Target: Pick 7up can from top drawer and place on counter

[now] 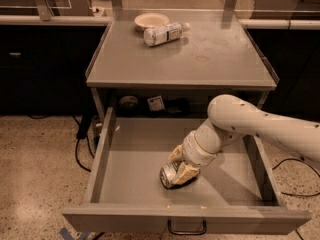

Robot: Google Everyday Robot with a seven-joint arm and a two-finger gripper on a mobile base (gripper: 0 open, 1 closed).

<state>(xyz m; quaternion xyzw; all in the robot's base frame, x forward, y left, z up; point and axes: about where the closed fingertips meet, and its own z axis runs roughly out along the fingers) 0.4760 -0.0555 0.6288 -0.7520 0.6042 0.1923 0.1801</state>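
The 7up can [169,175] lies on its side on the floor of the open top drawer [135,184], near the middle front, its silver end facing front left. My gripper [180,166] reaches down into the drawer from the right. Its tan fingers [176,154] sit on either side of the can and are closed on it. The can rests on the drawer floor. The counter [210,59] is the grey cabinet top behind and above the drawer. The drawer's dark pull handle [186,229] shows at the front.
A white-capped plastic bottle [164,34] lies on the counter's back left beside a shallow pale bowl [151,20]. Small items sit in the recess under the counter [156,103]. Cables [82,149] trail on the floor at the left. My white arm [270,129] spans the drawer's right side.
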